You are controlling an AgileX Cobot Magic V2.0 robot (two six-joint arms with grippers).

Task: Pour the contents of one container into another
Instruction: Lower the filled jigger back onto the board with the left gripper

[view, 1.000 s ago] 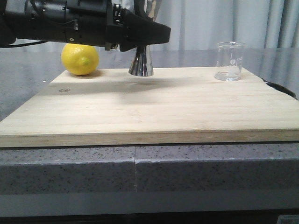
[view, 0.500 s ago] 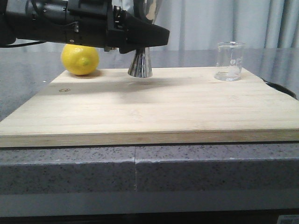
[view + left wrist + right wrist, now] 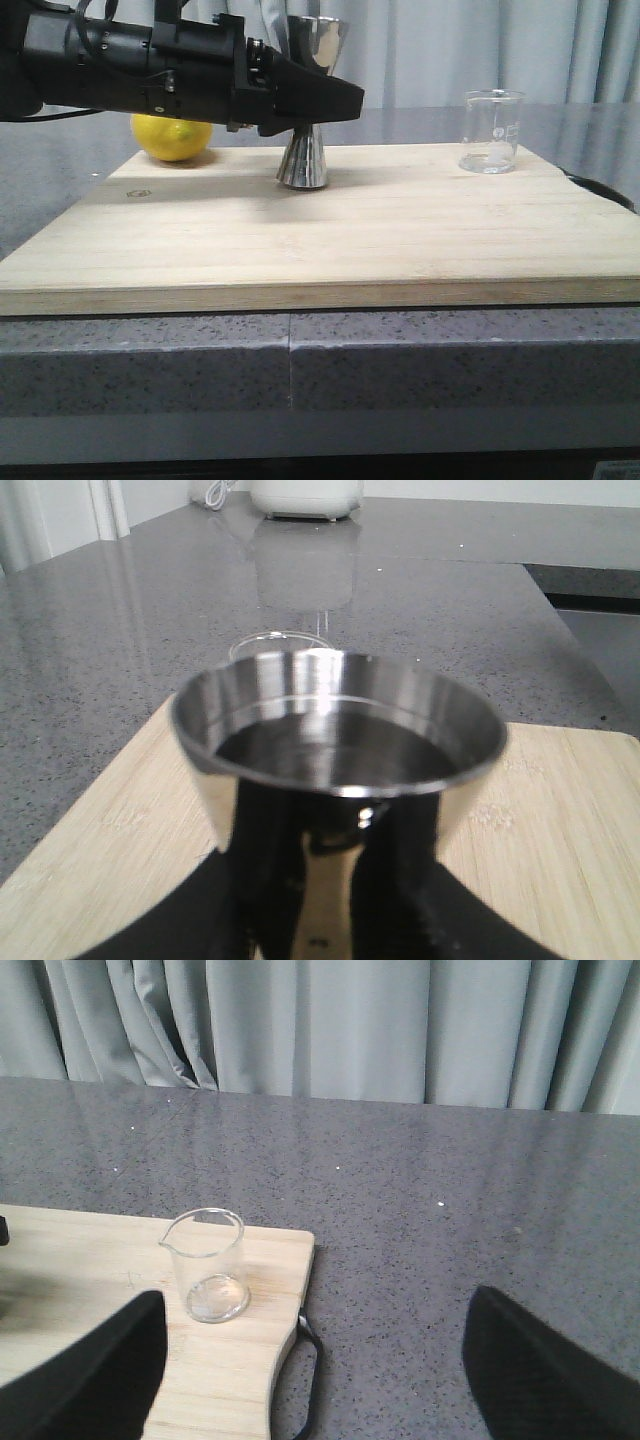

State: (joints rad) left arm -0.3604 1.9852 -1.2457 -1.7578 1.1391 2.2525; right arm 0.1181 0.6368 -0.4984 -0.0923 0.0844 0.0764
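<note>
The steel hourglass jigger (image 3: 303, 165) stands upright near the back of the wooden board (image 3: 350, 240). Its foot is at the board's surface. My left gripper (image 3: 312, 100) reaches in from the left and is shut on its narrow waist. In the left wrist view the jigger's wide cup (image 3: 340, 730) fills the middle above the dark fingers (image 3: 260, 880), and its inside looks dark. The clear glass beaker (image 3: 492, 130) stands at the board's back right corner and looks nearly empty. My right gripper (image 3: 315, 1305) is held open and nearly level, high up and back from the beaker (image 3: 205, 1265).
A yellow lemon (image 3: 170, 138) lies at the board's back left, partly behind my left arm. A black cord loop (image 3: 310, 1380) hangs off the board's right corner onto the grey speckled counter (image 3: 450, 1220). Curtains close off the back.
My left arm has come down with the jigger in its grip. The jigger's foot now sits lower on the board and its upper cup shows above the fingers. The beaker has not moved.
</note>
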